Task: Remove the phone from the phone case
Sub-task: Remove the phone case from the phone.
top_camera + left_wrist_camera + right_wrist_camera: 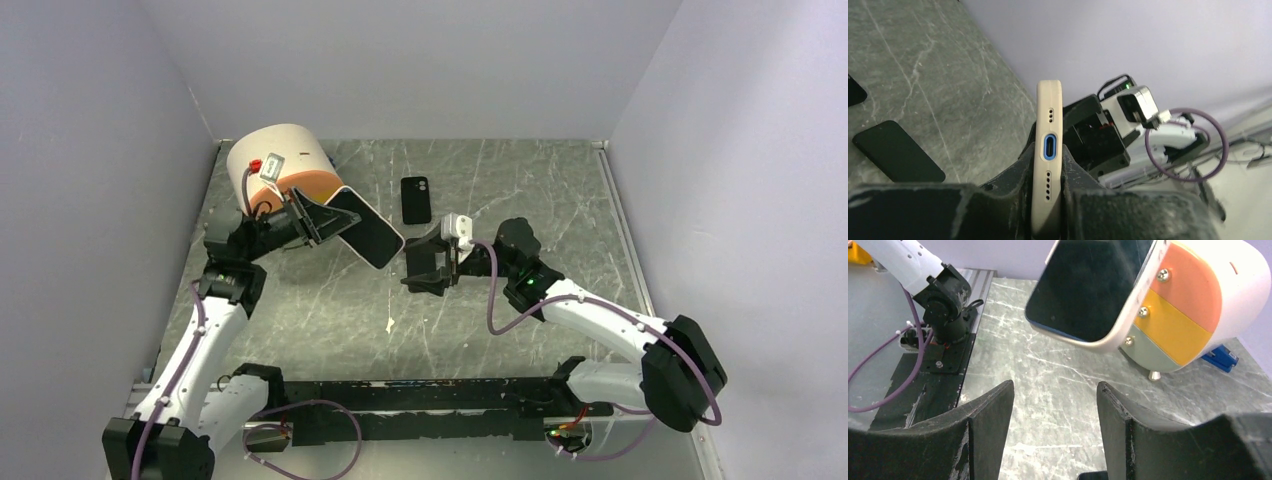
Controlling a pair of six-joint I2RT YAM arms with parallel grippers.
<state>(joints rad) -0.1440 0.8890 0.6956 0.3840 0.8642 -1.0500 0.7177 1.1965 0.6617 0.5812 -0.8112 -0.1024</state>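
Note:
The phone (pixel 372 238) sits in a beige phone case (pixel 1049 125), held tilted above the table with its dark screen (pixel 1088 285) facing the right arm. My left gripper (pixel 315 222) is shut on the case's lower end, its fingers (pixel 1013 185) pressed flat on both sides of the edge with the blue charging port (pixel 1049 147). My right gripper (pixel 412 268) hovers just right of the phone's free end. In the right wrist view it (pixel 1055 390) stands open with mostly bare table between the fingers, below the phone's corner.
A round white drawer unit (pixel 280 160) with orange, yellow and grey fronts (pixel 1178 315) stands behind the left gripper. A black phone-shaped slab (pixel 416 199) lies flat at mid-table. A dark object's edge (pixel 1092 475) shows under the right gripper. Walls enclose three sides.

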